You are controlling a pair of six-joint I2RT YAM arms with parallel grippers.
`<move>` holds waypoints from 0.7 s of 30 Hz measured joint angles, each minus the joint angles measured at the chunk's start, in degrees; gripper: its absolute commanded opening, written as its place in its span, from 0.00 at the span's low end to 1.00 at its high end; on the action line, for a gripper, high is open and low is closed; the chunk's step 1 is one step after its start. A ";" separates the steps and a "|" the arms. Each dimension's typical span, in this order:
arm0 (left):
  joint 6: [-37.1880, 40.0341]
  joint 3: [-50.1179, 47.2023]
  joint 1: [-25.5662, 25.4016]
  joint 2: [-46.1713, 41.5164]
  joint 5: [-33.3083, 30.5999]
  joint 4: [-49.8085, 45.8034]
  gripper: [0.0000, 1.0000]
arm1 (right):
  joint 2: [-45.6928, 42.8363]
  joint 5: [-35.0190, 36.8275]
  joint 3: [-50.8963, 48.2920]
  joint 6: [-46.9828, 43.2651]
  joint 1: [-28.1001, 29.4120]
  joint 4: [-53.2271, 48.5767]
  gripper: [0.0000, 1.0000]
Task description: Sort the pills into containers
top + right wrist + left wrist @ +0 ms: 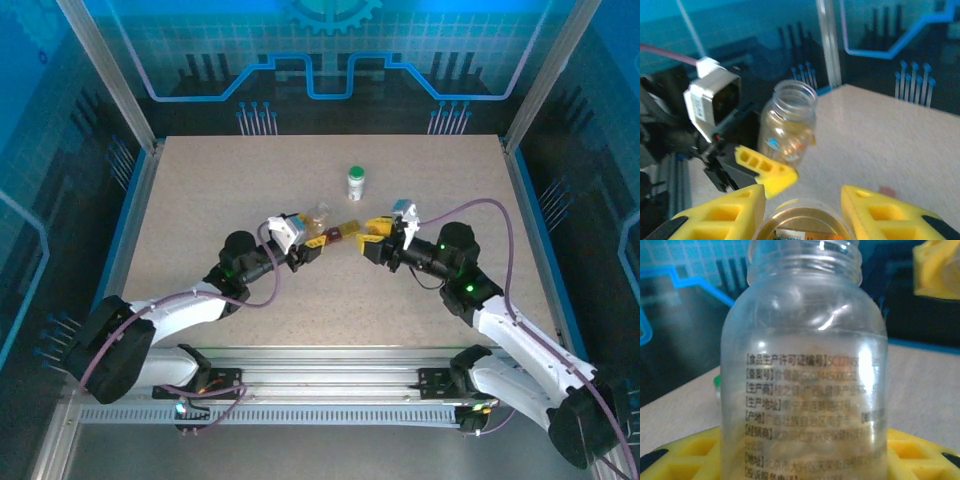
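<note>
The left pincer (314, 240) clamps the open vial (805, 365) and the right pincer (371, 232) its cap (800, 226).

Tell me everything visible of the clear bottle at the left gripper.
The clear bottle looks like slightly cloudy glass or plastic, with rounded shoulders and a threaded neck; its mouth is open, no cap on it. Lines of small black print run across its side, and something pale yellow shows faintly inside. It is held upright above the table's middle, between the yellow fingers of the left gripper, which seem to grip its lower part.
</note>
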 measured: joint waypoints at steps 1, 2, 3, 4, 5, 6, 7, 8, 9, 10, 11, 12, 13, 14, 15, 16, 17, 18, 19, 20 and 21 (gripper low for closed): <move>-0.68 -0.17 -0.50 0.00 0.79 1.68 0.00 | 0.20 -1.05 0.98 -0.22 0.00 0.17 0.18; -0.92 -0.28 -1.22 0.00 1.40 2.84 0.00 | 0.66 -2.40 2.36 -0.68 0.00 0.44 0.18; -0.92 -0.33 -1.86 0.00 1.90 3.54 0.00 | 1.36 -3.19 3.58 -0.85 0.00 0.76 0.18; -0.87 -0.52 -2.60 0.00 2.32 4.11 0.00 | 2.32 -4.33 4.94 -1.31 0.00 1.11 0.18; -0.83 -0.66 -3.23 -0.04 2.71 4.37 0.00 | 3.02 -5.05 5.81 -1.70 0.00 1.31 0.18; -0.79 -0.85 -3.72 -0.04 2.99 4.52 0.00 | 4.09 -6.08 6.97 -2.10 0.00 1.51 0.18; -0.72 -1.07 -4.26 -0.04 3.52 4.66 0.00 | 5.05 -7.13 7.87 -2.58 0.02 1.75 0.18; -0.70 -1.18 -4.52 -0.04 3.78 4.76 0.00 | 5.81 -8.09 8.52 -3.04 0.02 1.84 0.18; -0.70 -1.27 -4.74 -0.04 4.02 4.92 0.00 | 6.60 -9.20 9.07 -3.58 0.07 2.03 0.18; -0.68 -1.29 -4.90 -0.02 4.42 5.09 0.00 | 7.56 -10.47 9.68 -4.31 0.15 2.14 0.18; -0.70 -1.31 -4.98 0.07 4.74 5.51 0.00 | 8.37 -11.32 10.19 -4.83 0.37 2.14 0.18; -0.70 -1.31 -5.05 0.17 4.98 6.01 0.00 | 9.22 -12.31 10.60 -5.46 0.59 2.23 0.18; -0.72 -1.31 -5.05 0.37 5.33 6.86 0.00 | 9.88 -13.20 10.88 -6.05 0.90 2.16 0.18; -0.76 -1.31 -5.09 0.59 5.57 7.56 0.00 | 10.54 -13.94 11.13 -6.64 1.20 2.14 0.18; -0.90 -1.31 -5.09 0.79 5.90 8.28 0.00 | 11.10 -14.64 11.26 -7.19 1.55 2.08 0.18; -0.92 -1.31 -5.09 1.03 6.34 8.90 0.00 | 11.50 -15.06 11.34 -7.82 1.86 1.99 0.18; -0.98 -1.31 -5.09 1.29 6.82 9.62 0.00 | 11.89 -15.45 11.54 -8.52 2.12 1.68 0.18; -1.14 -1.31 -5.09 1.62 7.45 10.21 0.00 | 12.28 -15.93 11.93 -9.29 2.34 1.14 0.18; -1.29 -1.31 -5.09 1.92 7.91 10.60 0.00 | 12.57 -16.37 12.26 -9.86 2.45 0.83 0.19; -1.33 -1.31 -5.09 2.36 8.57 11.08 0.00 | 12.85 -16.87 12.72 -10.58 2.69 0.33 0.19; -1.38 -1.31 -5.09 2.78 9.35 11.52 0.00 | 13.09 -17.66 13.16 -11.34 2.73 -0.17 0.19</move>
